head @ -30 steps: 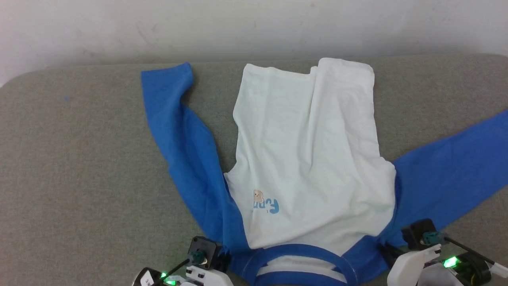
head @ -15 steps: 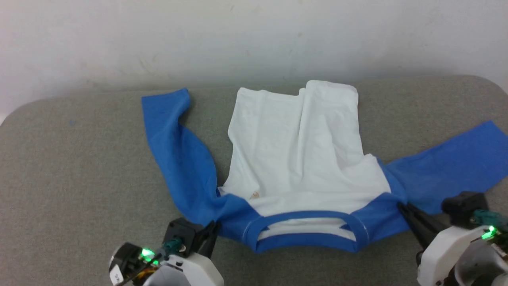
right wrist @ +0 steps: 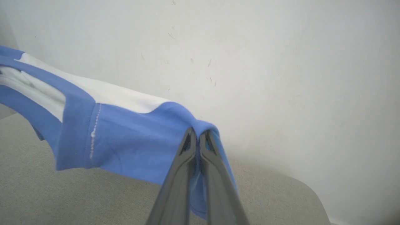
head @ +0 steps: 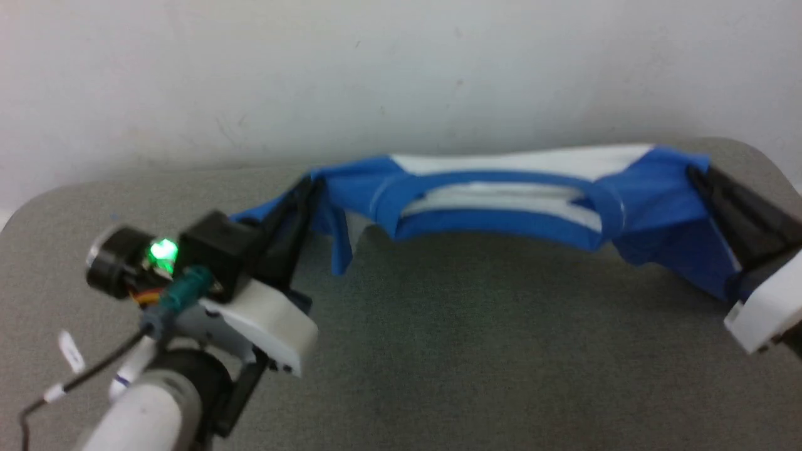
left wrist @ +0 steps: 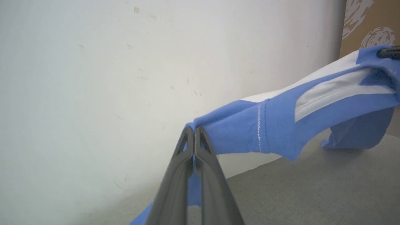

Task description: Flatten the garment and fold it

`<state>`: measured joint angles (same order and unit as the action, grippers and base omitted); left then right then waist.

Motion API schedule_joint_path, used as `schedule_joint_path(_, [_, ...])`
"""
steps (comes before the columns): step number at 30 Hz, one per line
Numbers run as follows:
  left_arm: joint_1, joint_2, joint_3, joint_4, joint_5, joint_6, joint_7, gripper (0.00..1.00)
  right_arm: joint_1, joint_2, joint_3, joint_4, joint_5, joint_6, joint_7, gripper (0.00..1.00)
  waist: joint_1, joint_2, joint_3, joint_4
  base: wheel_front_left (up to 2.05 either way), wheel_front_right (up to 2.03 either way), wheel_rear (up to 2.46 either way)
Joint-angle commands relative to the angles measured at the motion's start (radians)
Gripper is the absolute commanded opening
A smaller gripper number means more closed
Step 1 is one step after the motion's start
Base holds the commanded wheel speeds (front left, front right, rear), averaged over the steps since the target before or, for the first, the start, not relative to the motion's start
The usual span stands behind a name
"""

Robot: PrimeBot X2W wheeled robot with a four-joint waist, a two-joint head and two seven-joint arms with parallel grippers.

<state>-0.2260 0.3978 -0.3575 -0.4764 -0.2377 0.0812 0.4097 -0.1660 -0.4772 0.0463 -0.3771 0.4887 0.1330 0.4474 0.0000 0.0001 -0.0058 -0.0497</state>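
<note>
1 garment pinched: L gripper, R gripper.

Nothing here can be read. The small white tags on the thin black cable, at the lower left of the head view, are too blurred. The white soft-fabric shirt with bright blue sleeves shows no legible lettering.

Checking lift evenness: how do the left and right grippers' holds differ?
Left gripper pinches the garment at its left end, jaws pointing up-right in the head view; right gripper pinches its right end, pointing up-left, slightly higher. Both sets of jaws are shut on blue fabric.
</note>
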Motion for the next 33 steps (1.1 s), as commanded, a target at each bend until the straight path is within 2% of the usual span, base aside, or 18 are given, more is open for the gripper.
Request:
schedule_joint_path(1, [-0.06, 0.011, 0.02, -0.014, -0.002, -0.009, 0.008, 0.0, -0.058, -0.012, -0.001, -0.012, 0.017, -0.002, 0.016, 0.0, 0.0, -0.0001, -0.006, -0.005, 0.0, 0.0, 0.0])
schedule_joint_path(9, [-0.352, 0.053, 0.087, 0.031, -0.025, -0.072, 0.069, 0.0, -0.312, -0.087, 0.058, 0.025, 0.114, -0.002, 0.126, 0.0, 0.0, -0.0001, 0.006, -0.016, 0.0, 0.0, 0.0])
schedule_joint_path(15, [-0.575, 0.074, 0.103, 0.152, -0.047, -0.132, 0.109, 0.0, -0.504, -0.156, 0.149, 0.094, 0.212, -0.002, 0.203, 0.0, 0.0, -0.0001, 0.05, -0.024, 0.0, 0.0, 0.0])
schedule_joint_path(21, [-0.768, 0.094, 0.1, 0.29, -0.044, -0.166, 0.123, 0.0, -0.712, -0.17, 0.216, 0.176, 0.289, -0.002, 0.237, 0.0, 0.0, -0.0001, 0.14, -0.033, 0.0, 0.0, 0.0])
schedule_joint_path(28, [-1.002, 0.09, 0.075, 0.488, -0.025, -0.189, 0.088, 0.0, -0.988, -0.162, 0.338, 0.351, 0.256, -0.002, 0.152, 0.0, 0.0, -0.0001, 0.293, -0.041, 0.0, 0.0, 0.0])
schedule_joint_path(29, [-1.002, 0.09, 0.075, 0.488, -0.025, -0.189, 0.088, 0.0, -0.988, -0.162, 0.338, 0.351, 0.256, -0.002, 0.152, 0.0, 0.0, -0.0001, 0.293, -0.041, 0.0, 0.0, 0.0])
schedule_joint_path(33, [-1.134, 0.078, 0.053, 0.616, -0.004, -0.196, 0.038, 0.0, -1.143, -0.146, 0.413, 0.491, 0.216, -0.002, 0.052, 0.0, 0.0, -0.0001, 0.383, -0.047, 0.0, 0.0, 0.0])
